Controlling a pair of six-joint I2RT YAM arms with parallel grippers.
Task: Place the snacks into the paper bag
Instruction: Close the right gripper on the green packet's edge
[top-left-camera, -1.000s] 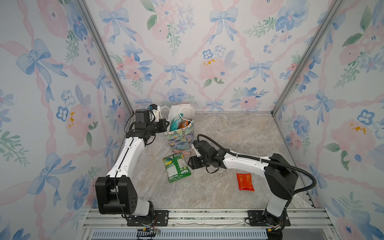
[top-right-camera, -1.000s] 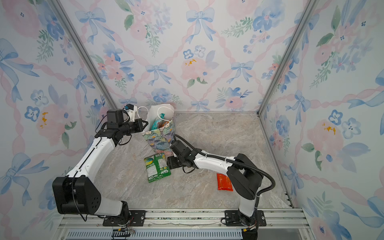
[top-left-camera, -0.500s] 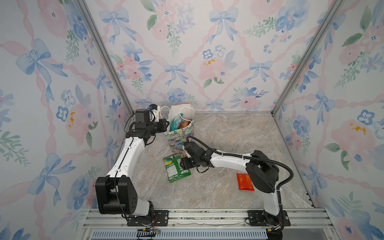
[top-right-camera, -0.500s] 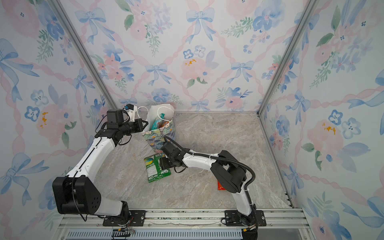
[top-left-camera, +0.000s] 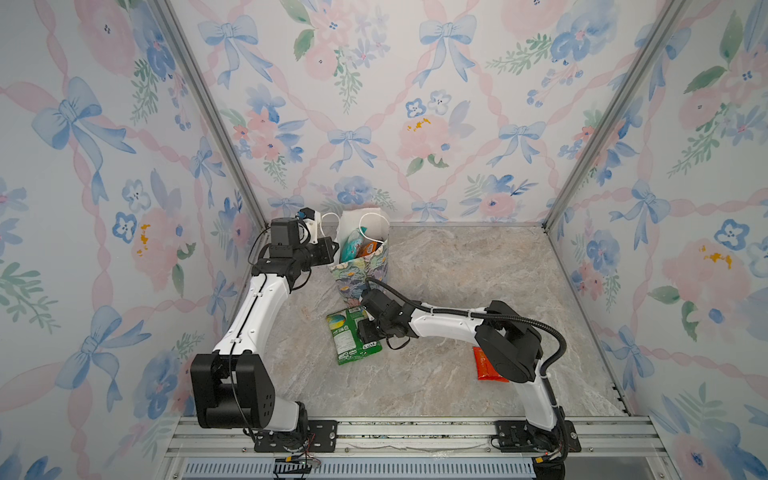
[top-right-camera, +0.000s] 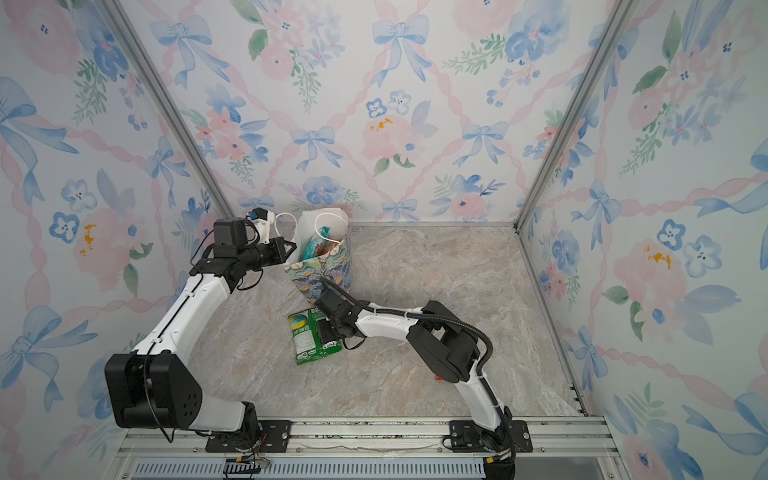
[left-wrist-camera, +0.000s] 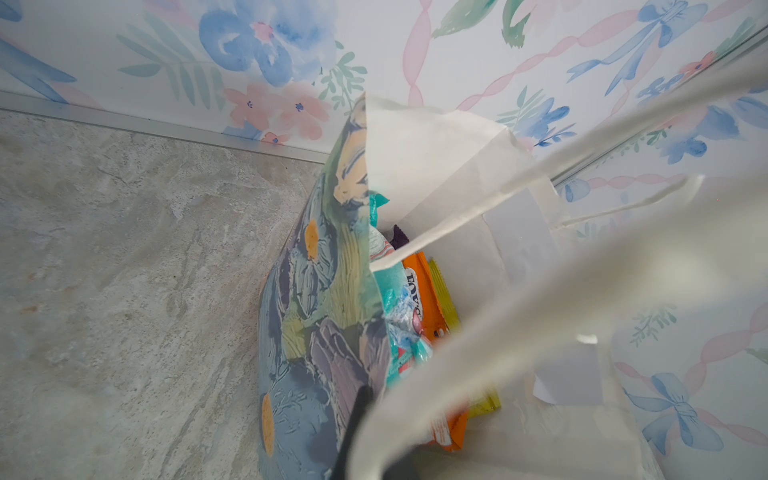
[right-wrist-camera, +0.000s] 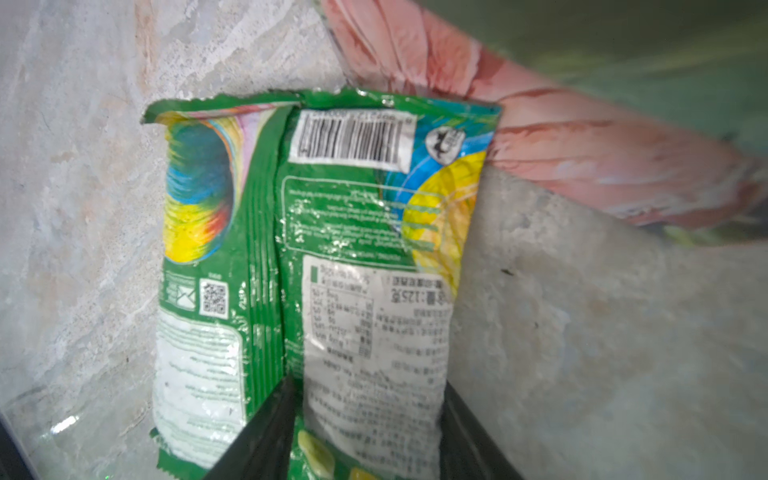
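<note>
**Bag**: upright at the back left of the bench, floral outside, white inside, white cord handles. No writing can be read on it.

**Contents of the bag, seen in the left wrist view:**
- Teal pouch, against the near wall.
- Orange pouch, with white letters that are partly covered and look like FOX'S.
- Yellow pouch, only its edge showing.
- Purple pouch, only a corner showing.

**Green pouch**: flat on the bench, back side up, its top edge just at the foot of the bag.
- Barcode on a white panel at the top.
- QR code left of the back seam.
- Nutrition table.
- White sticker in Chinese characters, with "125" legible.
- The remaining print is too smeared to read.

**Red pouch**: flat on the bench, well apart to the right and partly under the right arm. Its label cannot be read.

**Left gripper**: jaws closed at the bag's left rim. One dark finger lies against the floral side at the rim.

**Right gripper**: low over the green pouch, jaws partly open. One finger is at the back seam and the other at the pouch's side edge, with that half of the pouch between them.
</note>
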